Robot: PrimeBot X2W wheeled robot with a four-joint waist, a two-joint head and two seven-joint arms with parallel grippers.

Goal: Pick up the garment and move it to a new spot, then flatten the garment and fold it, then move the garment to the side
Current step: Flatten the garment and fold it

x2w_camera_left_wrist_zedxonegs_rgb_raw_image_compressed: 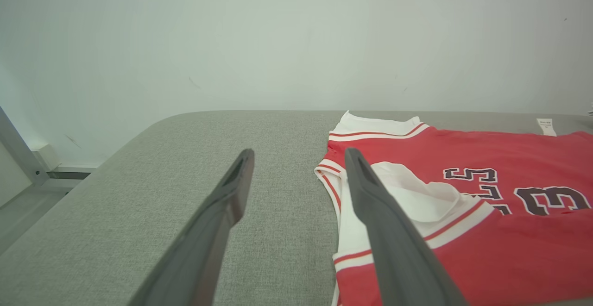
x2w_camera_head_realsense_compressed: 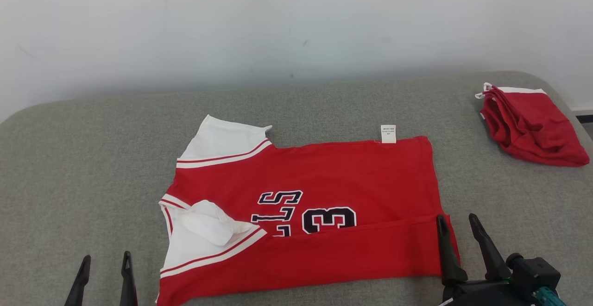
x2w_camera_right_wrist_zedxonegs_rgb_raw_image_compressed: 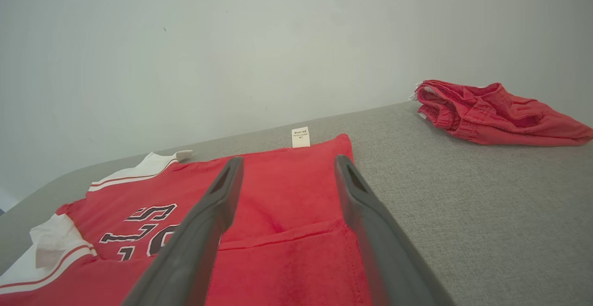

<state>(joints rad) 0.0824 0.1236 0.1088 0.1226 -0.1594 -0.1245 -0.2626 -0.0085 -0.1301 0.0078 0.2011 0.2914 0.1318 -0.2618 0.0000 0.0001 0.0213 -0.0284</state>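
The garment [x2w_camera_head_realsense_compressed: 324, 176] is a red jersey with white sleeves and dark number print, lying flat on the grey cushion with its near long edge folded over toward the middle. A white label sticks out at its far hem. My left gripper [x2w_camera_head_realsense_compressed: 105, 263] stands open at the lower left, just left of the collar end, with nothing between its fingers. In the left wrist view the garment [x2w_camera_left_wrist_zedxonegs_rgb_raw_image_compressed: 486, 204] lies to the right of the open left gripper [x2w_camera_left_wrist_zedxonegs_rgb_raw_image_compressed: 299, 155]. My right gripper [x2w_camera_head_realsense_compressed: 458, 222] is open over the garment's near right corner [x2w_camera_right_wrist_zedxonegs_rgb_raw_image_compressed: 287, 204], holding nothing, seen as the right gripper [x2w_camera_right_wrist_zedxonegs_rgb_raw_image_compressed: 287, 163].
A second red cloth [x2w_camera_head_realsense_compressed: 528, 125] lies bunched at the far right of the cushion [x2w_camera_head_realsense_compressed: 92, 158], also seen as red cloth [x2w_camera_right_wrist_zedxonegs_rgb_raw_image_compressed: 491, 111]. A pale wall rises behind. The cushion's left edge drops to a floor and metal frame [x2w_camera_left_wrist_zedxonegs_rgb_raw_image_compressed: 18, 158].
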